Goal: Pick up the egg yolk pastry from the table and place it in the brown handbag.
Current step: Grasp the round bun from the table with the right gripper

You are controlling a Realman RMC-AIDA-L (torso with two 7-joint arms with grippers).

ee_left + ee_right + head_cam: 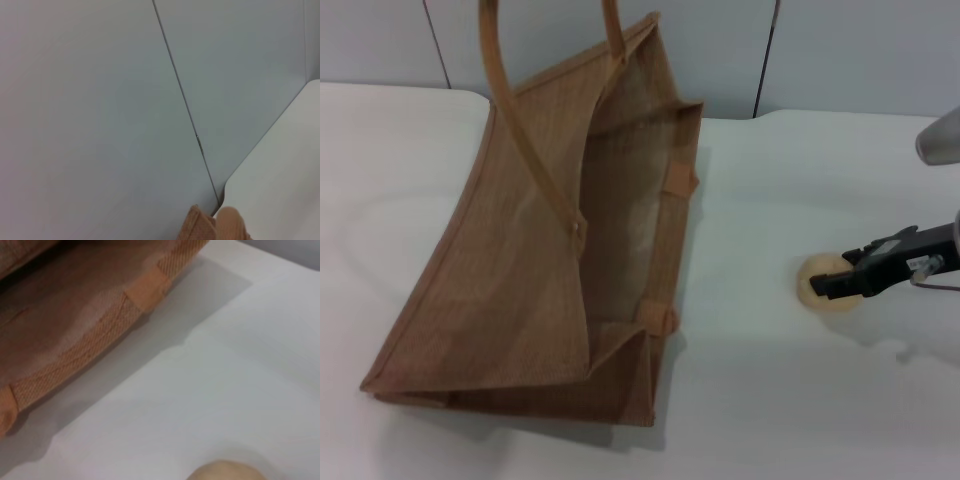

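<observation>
Your right tool sits at the egg yolk pastry, still open but closing, right of the brown handbag.

Coarse woven cloth is being shown on the brown handbag; the table is looking smooth, the egg yolk pastry matt.

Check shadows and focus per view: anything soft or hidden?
Head view: brown handbag casts soft shadow on the table; right pincer overlaps the egg yolk pastry. Right wrist view: pastry cropped, blurred. Left wrist view: mostly wall; no left pincer.
</observation>
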